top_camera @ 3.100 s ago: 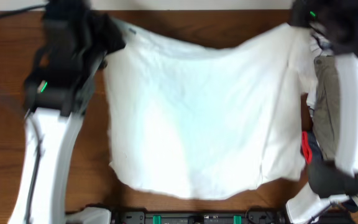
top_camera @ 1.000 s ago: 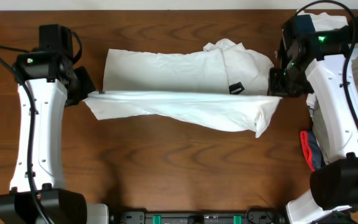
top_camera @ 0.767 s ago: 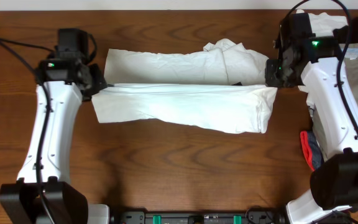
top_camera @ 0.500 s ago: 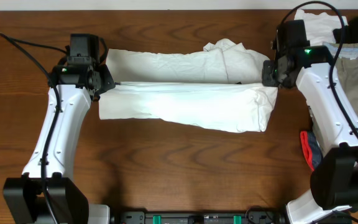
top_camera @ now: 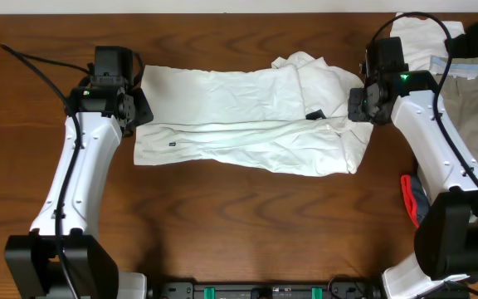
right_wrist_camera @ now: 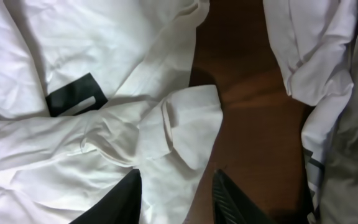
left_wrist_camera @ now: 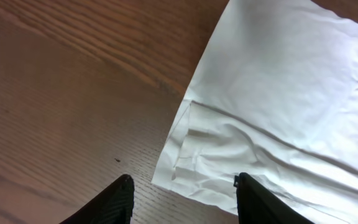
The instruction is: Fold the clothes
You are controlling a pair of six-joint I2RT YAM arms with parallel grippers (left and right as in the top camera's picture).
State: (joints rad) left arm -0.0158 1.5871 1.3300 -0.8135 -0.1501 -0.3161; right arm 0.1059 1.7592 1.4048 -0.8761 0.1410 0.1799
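The clothes on the table are a white garment (top_camera: 247, 120), folded over into a long wrinkled band, with a small dark label (top_camera: 314, 115) near its right end. My left gripper (top_camera: 135, 112) hovers at the band's left edge. In the left wrist view the left gripper (left_wrist_camera: 182, 179) is open, and the cloth's corner (left_wrist_camera: 185, 155) lies flat below it. My right gripper (top_camera: 357, 104) is at the right end. It (right_wrist_camera: 178, 175) is open over a loose sleeve fold (right_wrist_camera: 188, 124), close to the label (right_wrist_camera: 73, 94). Neither gripper holds cloth.
A pile of other clothes sits at the right edge: khaki trousers (top_camera: 471, 108), a white piece (top_camera: 421, 33) and something red and dark (top_camera: 413, 199). The pile's white cloth (right_wrist_camera: 309, 50) lies just right of my right gripper. Bare wooden table (top_camera: 239, 224) runs in front of the band.
Both grippers carried the folded edge back over the garment, then opened and let it go. The edge now lies flat on the lower layer.
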